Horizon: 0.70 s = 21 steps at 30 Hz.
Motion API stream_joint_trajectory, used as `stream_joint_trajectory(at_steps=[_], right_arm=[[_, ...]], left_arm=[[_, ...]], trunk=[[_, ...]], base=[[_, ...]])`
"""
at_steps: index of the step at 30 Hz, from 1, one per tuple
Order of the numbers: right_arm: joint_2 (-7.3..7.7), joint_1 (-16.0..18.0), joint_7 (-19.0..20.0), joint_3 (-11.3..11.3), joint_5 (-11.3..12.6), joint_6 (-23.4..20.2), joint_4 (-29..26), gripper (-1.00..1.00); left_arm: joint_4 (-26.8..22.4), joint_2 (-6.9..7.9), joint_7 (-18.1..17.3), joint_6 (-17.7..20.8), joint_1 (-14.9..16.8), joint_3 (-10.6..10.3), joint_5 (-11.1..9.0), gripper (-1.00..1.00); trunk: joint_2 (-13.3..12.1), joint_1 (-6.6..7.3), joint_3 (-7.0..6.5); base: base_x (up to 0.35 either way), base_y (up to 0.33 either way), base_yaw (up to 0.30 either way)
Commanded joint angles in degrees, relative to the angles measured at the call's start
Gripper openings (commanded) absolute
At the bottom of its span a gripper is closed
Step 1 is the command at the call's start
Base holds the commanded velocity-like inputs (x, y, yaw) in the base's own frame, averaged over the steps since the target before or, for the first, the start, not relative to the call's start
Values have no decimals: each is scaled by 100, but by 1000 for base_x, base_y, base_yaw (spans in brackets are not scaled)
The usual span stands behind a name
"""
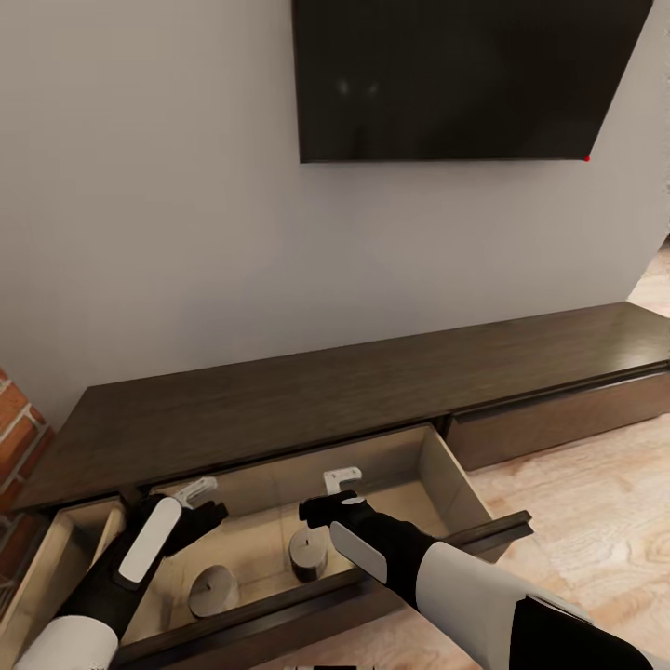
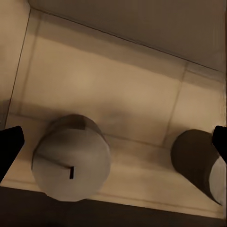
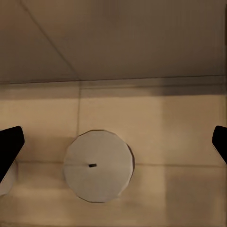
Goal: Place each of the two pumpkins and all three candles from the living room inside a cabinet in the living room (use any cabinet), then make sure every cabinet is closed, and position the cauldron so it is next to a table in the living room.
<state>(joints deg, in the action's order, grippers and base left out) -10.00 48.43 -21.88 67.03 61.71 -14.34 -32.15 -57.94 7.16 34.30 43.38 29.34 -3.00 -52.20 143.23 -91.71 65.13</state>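
Dark brown wood-grain cabinet (image 1: 372, 391) with a pale beige drawer (image 1: 437, 470) interior; two beige-grey candles (image 1: 213, 590) (image 1: 306, 555) with dark wick dots; black television (image 1: 465, 74); light grey wall (image 1: 149, 233); pale wood-plank floor (image 1: 596, 521); red brick (image 1: 14, 437).

Both arms fwd, angled down — left jaws (image 1: 199, 490), right jaws (image 1: 341, 479) spread, empty.

Home living room, simulator render, flat black TV (image 1: 465, 74) on plain grey wall at top of frame, long low dark wood cabinet (image 1: 372, 391) under it with drawer pulled out, pale wood plank floor (image 1: 596, 502) at right, red brick wall edge (image 1: 14, 437) at far left
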Motion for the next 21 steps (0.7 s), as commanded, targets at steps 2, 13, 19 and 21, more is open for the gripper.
stream_joint_trajectory(at_steps=[2, 13, 19, 21], right_arm=[[0, 8, -16, 30, 31, -14, -8, 100], [0, 6, 216, 24, 27, 44, -34, 100], [0, 8, 298, 24, 31, 64, -45, 100], [0, 8, 303, 22, 36, 77, -46, 100]], left_arm=[[-13, 7, 59, 20, 2, 119, -73, 100], [-16, 12, 60, 138, 2, 239, -79, 100], [-16, 13, 60, 144, 2, 246, -80, 100], [-19, 13, 60, 144, 2, 247, -80, 100]], trunk=[[-39, 25, -35], [-481, 267, -233], [-721, 399, -341], [-802, 443, -377]], base=[[0, 0, 0], [-71, 0, 0], [-2, 0, 0], [-37, 0, 0]])
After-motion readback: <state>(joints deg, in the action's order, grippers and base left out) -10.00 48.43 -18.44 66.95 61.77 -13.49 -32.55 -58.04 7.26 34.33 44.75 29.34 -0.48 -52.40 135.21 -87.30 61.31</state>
